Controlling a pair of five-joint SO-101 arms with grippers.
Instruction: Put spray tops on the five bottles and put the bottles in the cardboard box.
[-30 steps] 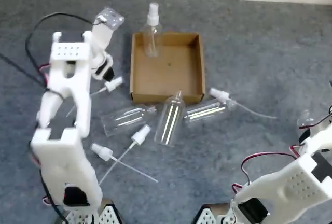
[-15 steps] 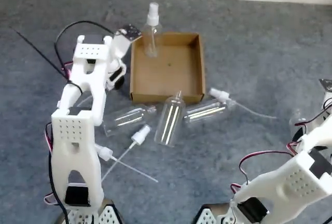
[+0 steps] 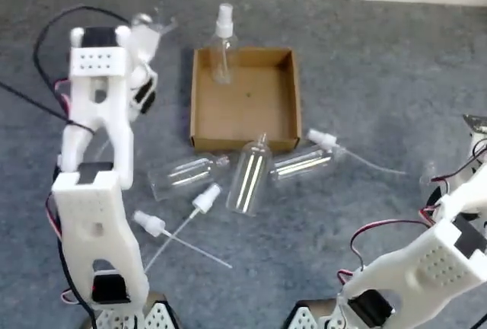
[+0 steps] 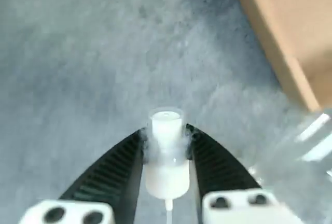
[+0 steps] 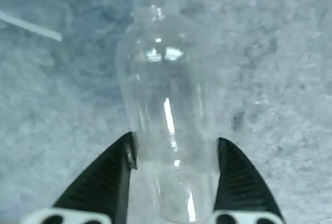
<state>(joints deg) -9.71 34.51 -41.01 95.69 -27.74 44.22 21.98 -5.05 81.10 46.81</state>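
My left gripper [image 4: 166,130] is shut on a white spray top [image 4: 166,154], held above grey carpet with the cardboard box [image 4: 290,32] off to one side. The left arm [image 3: 99,93] stands to the left of the box [image 3: 202,127]. My right gripper [image 5: 174,141] is open around a clear, uncapped bottle [image 5: 168,115]; this bottle [image 3: 431,174] shows faintly at the right edge of the high view. One capped bottle [image 3: 223,47] stands at the box's far wall. Three bare bottles [image 3: 186,175] [image 3: 249,177] [image 3: 304,163] lie in front of the box.
Loose spray tops with long tubes lie on the carpet: one [image 3: 323,140] right of the box, two [image 3: 205,198] [image 3: 150,224] nearer the arm bases. A black cable [image 3: 46,39] loops behind the left arm. Open carpet lies to the far right.
The left arm swung toward the box's left wall, then back out to the left and farther away. The spray top beside the box's left wall no longer lies there. The right wrist shifted slightly.
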